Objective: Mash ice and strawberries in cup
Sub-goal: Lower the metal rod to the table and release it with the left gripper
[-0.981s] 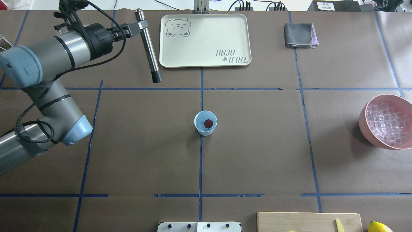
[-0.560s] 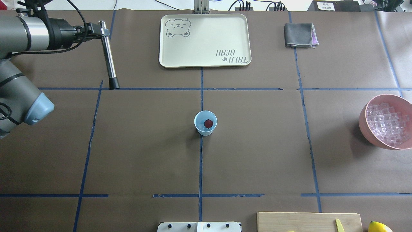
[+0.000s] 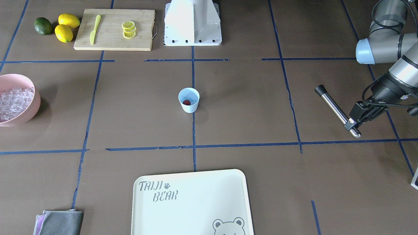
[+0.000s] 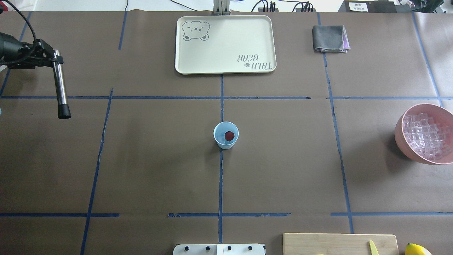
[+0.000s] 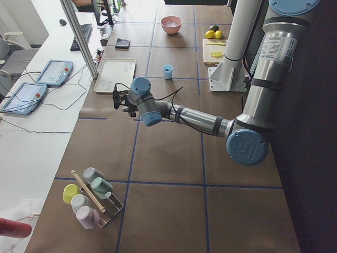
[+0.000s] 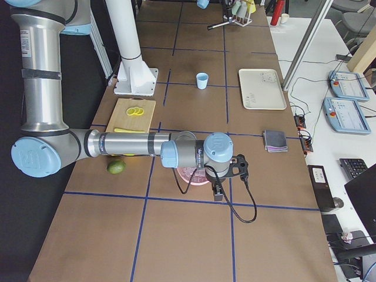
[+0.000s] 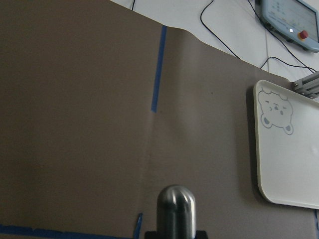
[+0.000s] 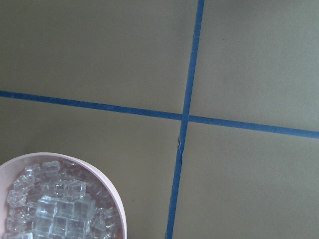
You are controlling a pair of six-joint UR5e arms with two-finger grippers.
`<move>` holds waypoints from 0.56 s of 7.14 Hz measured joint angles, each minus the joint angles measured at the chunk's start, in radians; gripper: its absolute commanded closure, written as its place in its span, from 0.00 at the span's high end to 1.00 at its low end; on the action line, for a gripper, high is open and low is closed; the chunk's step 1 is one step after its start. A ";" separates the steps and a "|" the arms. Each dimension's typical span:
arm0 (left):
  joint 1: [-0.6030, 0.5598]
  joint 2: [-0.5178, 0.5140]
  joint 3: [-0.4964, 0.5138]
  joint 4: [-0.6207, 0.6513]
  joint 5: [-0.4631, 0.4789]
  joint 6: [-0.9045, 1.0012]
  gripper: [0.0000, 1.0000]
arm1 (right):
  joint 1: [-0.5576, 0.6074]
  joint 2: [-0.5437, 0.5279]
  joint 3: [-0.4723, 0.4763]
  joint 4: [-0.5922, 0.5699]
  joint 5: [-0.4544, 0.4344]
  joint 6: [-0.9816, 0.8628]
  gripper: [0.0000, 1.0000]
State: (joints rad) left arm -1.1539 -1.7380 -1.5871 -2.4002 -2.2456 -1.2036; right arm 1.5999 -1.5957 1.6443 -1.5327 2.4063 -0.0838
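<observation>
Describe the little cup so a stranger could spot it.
From the cream bear tray, follow the blue tape line toward the robot's base. The cup stands on it mid-table: small, light blue, holding one red strawberry, unlike the big pink bowl of ice.

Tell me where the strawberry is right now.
In the overhead view the strawberry sits inside the cup at table centre, on the middle tape line, well right of the pestle in the left gripper.

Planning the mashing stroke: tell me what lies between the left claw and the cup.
Nothing visible does. The left claw, shut on the metal pestle, hangs far off to the side; only the bare table cover and its blue tape lines lie between it and the cup.
</observation>
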 measured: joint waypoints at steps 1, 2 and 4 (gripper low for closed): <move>-0.004 0.052 0.000 0.033 -0.001 0.103 0.00 | 0.000 0.000 0.000 0.000 -0.001 0.000 1.00; -0.007 0.098 0.000 0.074 0.002 0.222 0.00 | 0.000 0.000 0.000 0.000 -0.001 0.000 1.00; -0.007 0.180 0.000 0.120 0.006 0.406 0.00 | 0.000 0.001 0.000 0.000 -0.002 -0.001 1.00</move>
State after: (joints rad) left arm -1.1610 -1.5576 -1.5871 -2.2802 -2.2400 -0.7972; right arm 1.5999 -1.5942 1.6444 -1.5324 2.4040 -0.0844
